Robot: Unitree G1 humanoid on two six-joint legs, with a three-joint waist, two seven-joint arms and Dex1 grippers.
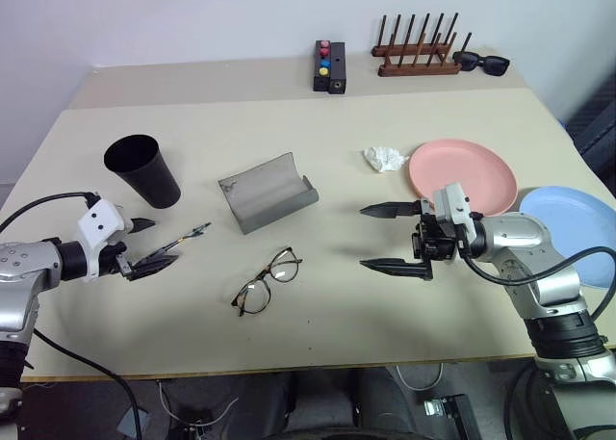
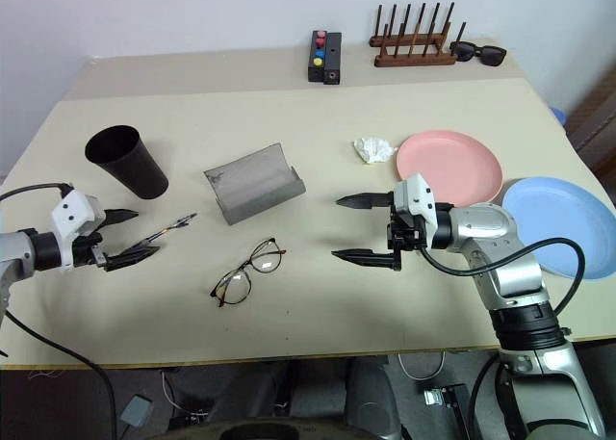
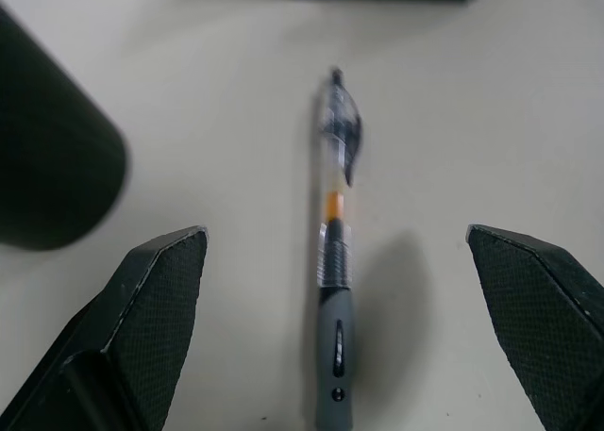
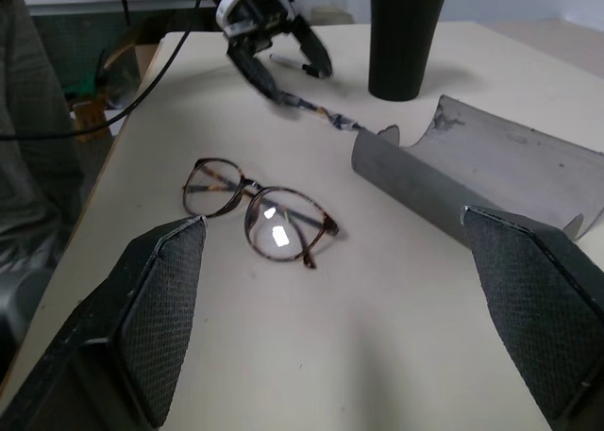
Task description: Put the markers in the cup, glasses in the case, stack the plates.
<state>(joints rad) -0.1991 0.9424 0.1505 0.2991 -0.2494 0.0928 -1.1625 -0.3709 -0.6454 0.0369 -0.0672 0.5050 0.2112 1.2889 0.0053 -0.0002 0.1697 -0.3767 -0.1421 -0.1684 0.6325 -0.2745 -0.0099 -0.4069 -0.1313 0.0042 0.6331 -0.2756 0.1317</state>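
Glasses (image 1: 267, 280) nearest, loose on surface (image 1: 318, 334), not yet cased. Case (image 1: 268, 193) lies open, empty. One pen (image 3: 336, 252) on surface, framed by left end effector (image 1: 149, 243), fingers spread, nothing held. Cup (image 1: 142, 170) upright; contents hard to judge. Pink plate (image 1: 462, 173) and blue plate (image 1: 575, 230) unstacked. Right end effector (image 1: 395, 238) agape, empty. Nothing done.

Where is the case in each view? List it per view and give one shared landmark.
Left eye view: case, mid-table, lid open, right of the cup.
Right eye view: case, centre-left, above the glasses.
Left wrist view: cannot tell; a grey edge at the frame's border may be it.
Right wrist view: case, past the glasses.
Shared landmark: the cup.
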